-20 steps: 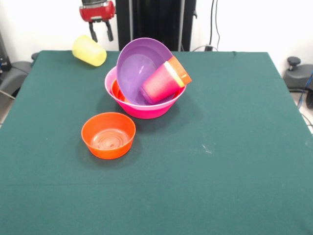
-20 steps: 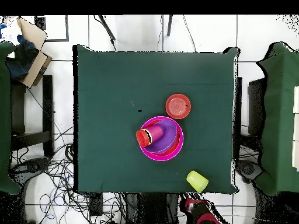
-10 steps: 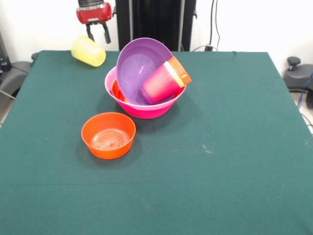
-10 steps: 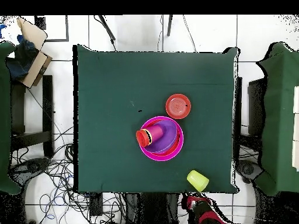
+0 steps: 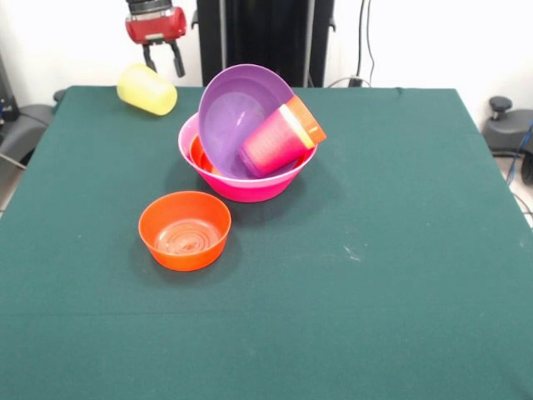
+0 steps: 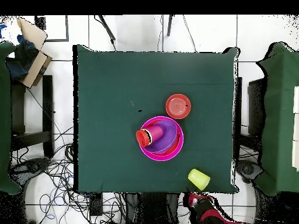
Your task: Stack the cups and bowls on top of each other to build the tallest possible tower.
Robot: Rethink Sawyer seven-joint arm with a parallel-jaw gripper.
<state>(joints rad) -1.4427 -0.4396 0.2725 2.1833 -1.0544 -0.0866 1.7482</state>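
The gripper (image 5: 161, 60) hangs at the tabletop's (image 5: 383, 275) far left edge, jaws apart and empty, just behind the yellow cup (image 5: 146, 89) lying on its side, left of the tower (image 5: 248, 137).

One camera sits across the tabletop (image 5: 400, 250) and looks over it, a bit from above and close, so the cloth fills most of the picture. The other camera hangs high up and looks straight down, far enough to show the whole tabletop (image 6: 117, 87) and the floor (image 6: 58, 175) around it. Both see the pink bowl (image 5: 250, 187) (image 6: 146, 153), but turned half round.
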